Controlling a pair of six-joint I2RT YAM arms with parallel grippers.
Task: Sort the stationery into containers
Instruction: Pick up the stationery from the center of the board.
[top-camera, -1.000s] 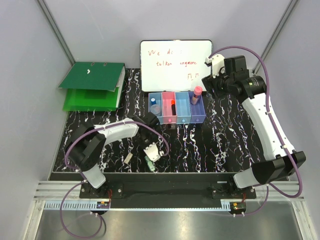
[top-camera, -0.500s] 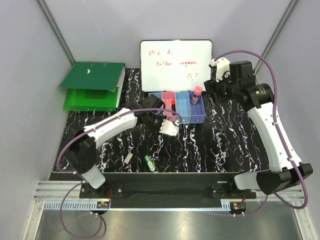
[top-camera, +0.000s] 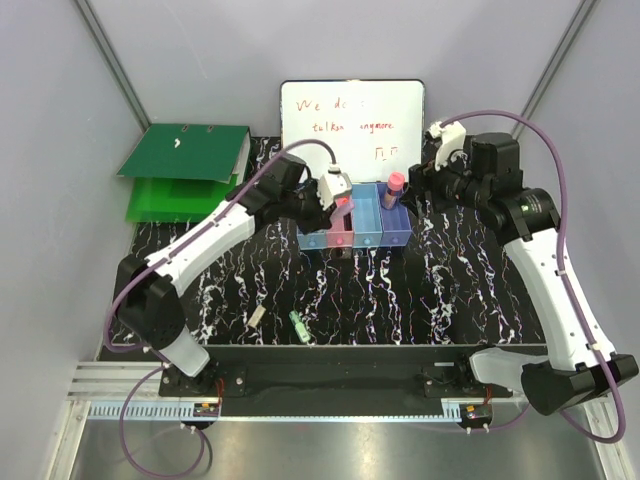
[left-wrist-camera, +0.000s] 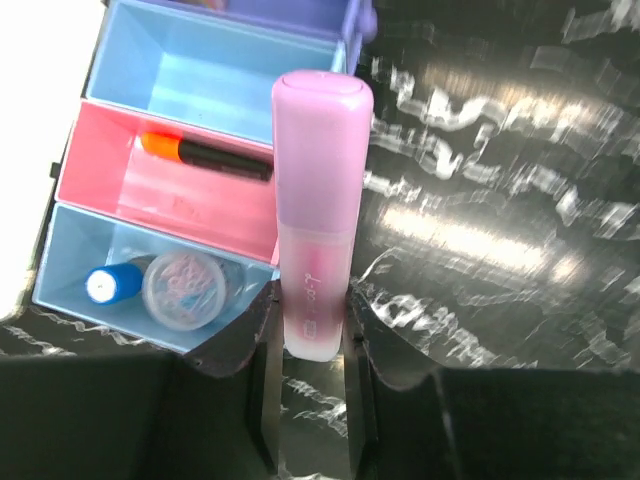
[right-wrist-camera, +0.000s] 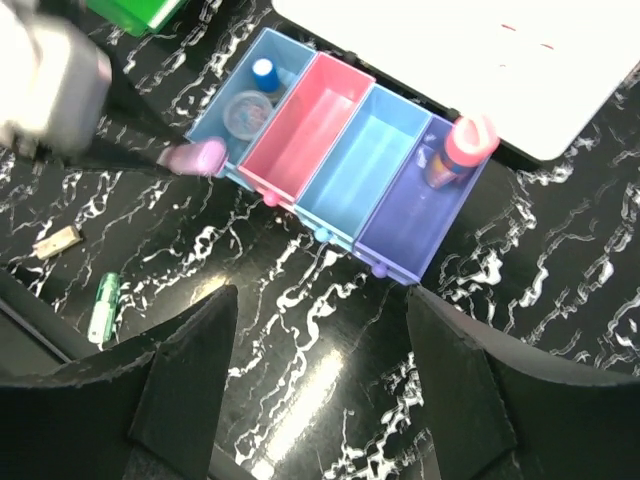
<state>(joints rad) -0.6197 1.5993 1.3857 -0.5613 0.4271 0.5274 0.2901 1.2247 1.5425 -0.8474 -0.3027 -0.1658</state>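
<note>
My left gripper (left-wrist-camera: 310, 350) is shut on the lilac stick (left-wrist-camera: 318, 210) and holds it upright at the near edge of the containers (left-wrist-camera: 70, 270); in the top view it (top-camera: 335, 195) hovers over the left bins. The first light blue bin holds the clear bottle with blue cap (left-wrist-camera: 112, 282). The pink bin (top-camera: 340, 235) holds the orange-red piece (left-wrist-camera: 205, 155). The pink-capped tube (top-camera: 394, 188) stands in the purple bin (right-wrist-camera: 420, 215). The green clip-like piece (top-camera: 298, 323) and grey-white block (top-camera: 256, 315) lie near the front edge. My right gripper (right-wrist-camera: 320, 400) is open and empty, above the bins' right side.
A white whiteboard (top-camera: 350, 130) with red writing lies behind the bins. A green ring binder (top-camera: 185, 170) sits at the back left. A round clear lidded pot (left-wrist-camera: 185, 290) lies beside the bottle. The second light blue bin (right-wrist-camera: 365, 160) has nothing in it.
My left gripper has carried the lilac stick from the table's front, near the green piece, back to the bins. My right arm has drifted slightly to the right.
</note>
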